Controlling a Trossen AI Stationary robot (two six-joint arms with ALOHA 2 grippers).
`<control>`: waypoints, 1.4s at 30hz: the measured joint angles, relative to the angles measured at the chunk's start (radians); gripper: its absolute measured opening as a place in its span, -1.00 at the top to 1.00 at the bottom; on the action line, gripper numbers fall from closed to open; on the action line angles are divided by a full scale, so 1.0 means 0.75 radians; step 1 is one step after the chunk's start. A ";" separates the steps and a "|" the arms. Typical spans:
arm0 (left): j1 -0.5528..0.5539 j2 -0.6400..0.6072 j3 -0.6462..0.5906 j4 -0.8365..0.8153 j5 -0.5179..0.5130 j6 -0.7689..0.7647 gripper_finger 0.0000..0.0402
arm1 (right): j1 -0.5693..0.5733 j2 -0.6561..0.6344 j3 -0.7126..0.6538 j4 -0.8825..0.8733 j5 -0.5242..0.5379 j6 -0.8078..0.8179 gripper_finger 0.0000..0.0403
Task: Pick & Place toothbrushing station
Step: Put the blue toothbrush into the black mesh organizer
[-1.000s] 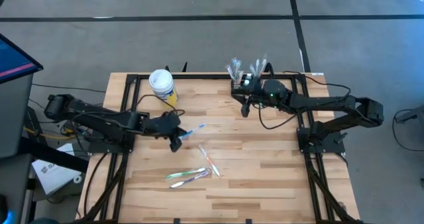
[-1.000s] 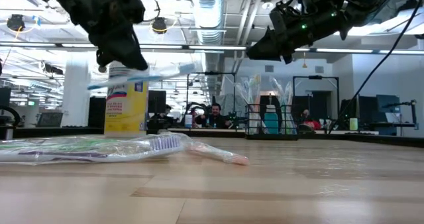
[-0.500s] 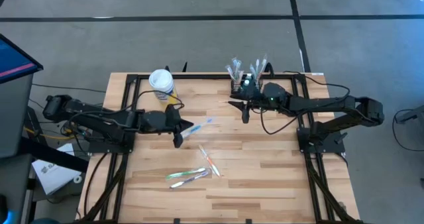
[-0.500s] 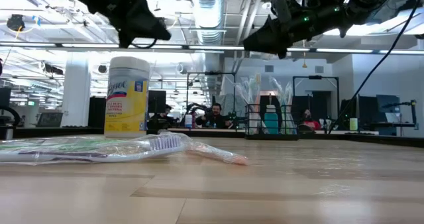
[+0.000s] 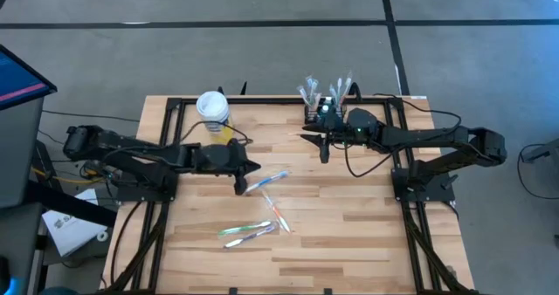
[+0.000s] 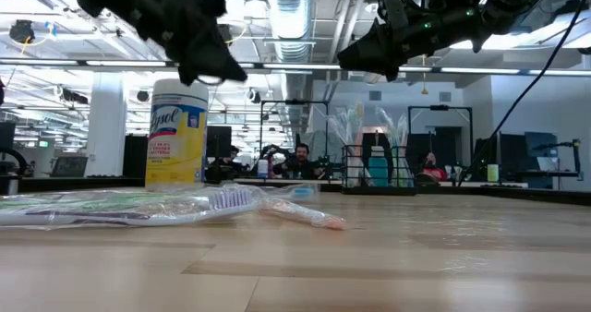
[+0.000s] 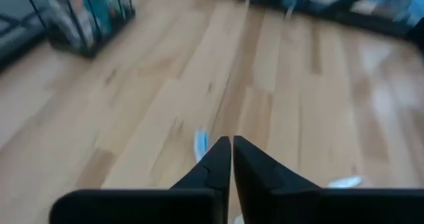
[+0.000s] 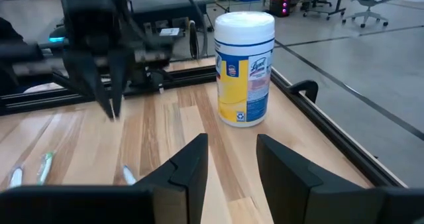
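Observation:
The black wire-mesh caddy (image 5: 320, 112) stands at the table's far edge with wrapped toothbrushes upright in it; it also shows in the low view (image 6: 379, 169). A blue toothbrush (image 5: 267, 181) lies on the wood. My left gripper (image 5: 252, 168) hangs shut just above and to the left of it, with nothing between its fingers in the left wrist view (image 7: 232, 139). My right gripper (image 5: 321, 148) is open and empty in the air on the caddy's near side, fingers apart in the right wrist view (image 8: 228, 159).
A white tub with a yellow label (image 5: 213, 112) stands at the far left. Wrapped toothbrushes lie near the table's middle: a green one, a purple one and an orange one (image 5: 278, 215). People sit in the room beyond the table (image 6: 297, 158).
My left gripper has gone toward the table's right edge, rising and then dropping a little. The blue toothbrush, carried in the air a second ago, has come out of its hold and now lies on the table.

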 joint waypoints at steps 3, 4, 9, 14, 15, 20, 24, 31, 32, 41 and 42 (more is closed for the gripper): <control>0.005 0.095 -0.001 0.006 0.002 -0.001 0.83 | 0.000 0.000 0.000 0.000 0.000 0.000 0.41; 0.010 0.121 -0.001 0.003 0.004 -0.001 0.79 | 0.000 0.000 0.000 0.000 0.000 0.000 0.41; 0.041 0.254 -0.001 0.015 0.032 -0.009 0.58 | 0.000 0.000 0.000 0.000 0.000 0.000 0.41; 0.065 0.342 0.004 0.044 0.096 -0.036 0.41 | 0.000 0.000 0.000 0.000 0.001 0.000 0.41; 0.068 0.357 0.006 0.046 0.107 -0.036 0.39 | 0.000 0.000 0.000 0.000 0.001 0.000 0.41; 0.083 0.438 0.044 0.054 0.120 -0.033 0.30 | 0.000 0.000 0.000 0.000 0.002 0.000 0.41; 0.083 0.496 0.076 0.055 0.124 -0.001 0.28 | 0.000 0.000 0.000 0.000 0.003 0.000 0.41; 0.086 0.545 0.094 0.061 0.140 0.001 0.27 | 0.000 0.000 0.000 0.000 0.003 0.000 0.41; 0.087 0.552 0.095 0.070 0.141 0.001 0.27 | 0.000 0.000 0.000 -0.001 0.004 0.000 0.41; 0.087 0.623 0.094 0.088 0.146 0.000 0.27 | -0.003 0.000 0.000 0.000 0.004 -0.001 0.41; 0.087 0.634 0.094 0.098 0.147 0.000 0.27 | -0.003 0.000 0.000 0.000 0.004 -0.001 0.41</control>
